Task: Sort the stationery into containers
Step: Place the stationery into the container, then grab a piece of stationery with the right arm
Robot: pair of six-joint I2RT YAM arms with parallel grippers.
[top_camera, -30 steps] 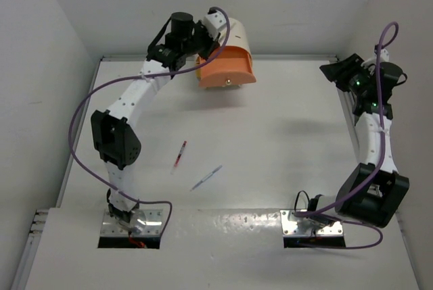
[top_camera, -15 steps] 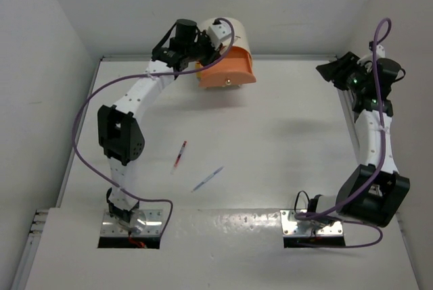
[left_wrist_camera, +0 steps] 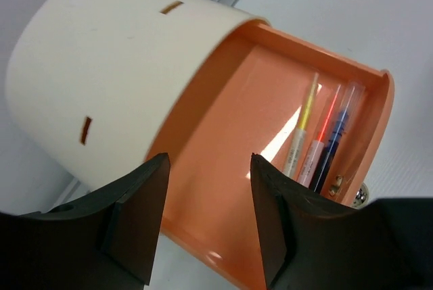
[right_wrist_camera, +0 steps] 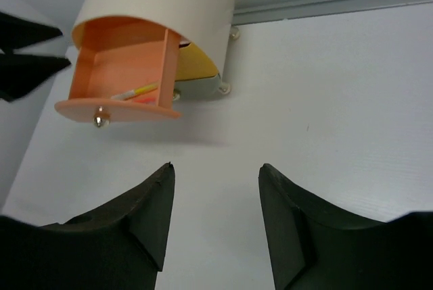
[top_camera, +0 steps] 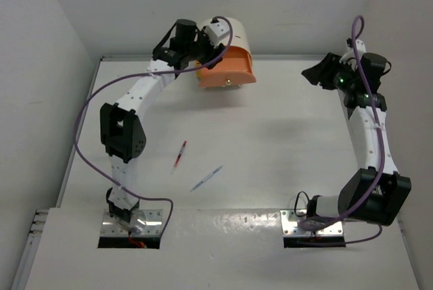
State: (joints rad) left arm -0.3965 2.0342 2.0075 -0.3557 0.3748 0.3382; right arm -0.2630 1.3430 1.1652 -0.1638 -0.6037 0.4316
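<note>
Centrally, red pen (top_camera: 179,155) beside blue pen (top_camera: 206,178).

White table (top_camera: 284,134), walled in.
Pale walls (top_camera: 291,6) rise from 9 through 12 to 3 o'clock; one metal plate (top_camera: 154,218) at 7 o'clock, another plate (top_camera: 289,220) at 5.

My overhead feed is evenly bright, with soft shadows on the white desk (top_camera: 270,134) beneath both arms. In both wrist feeds my jaws are dark, blurred shapes, and a bright glare patch sits inside the orange drawer (left_wrist_camera: 223,121).
</note>
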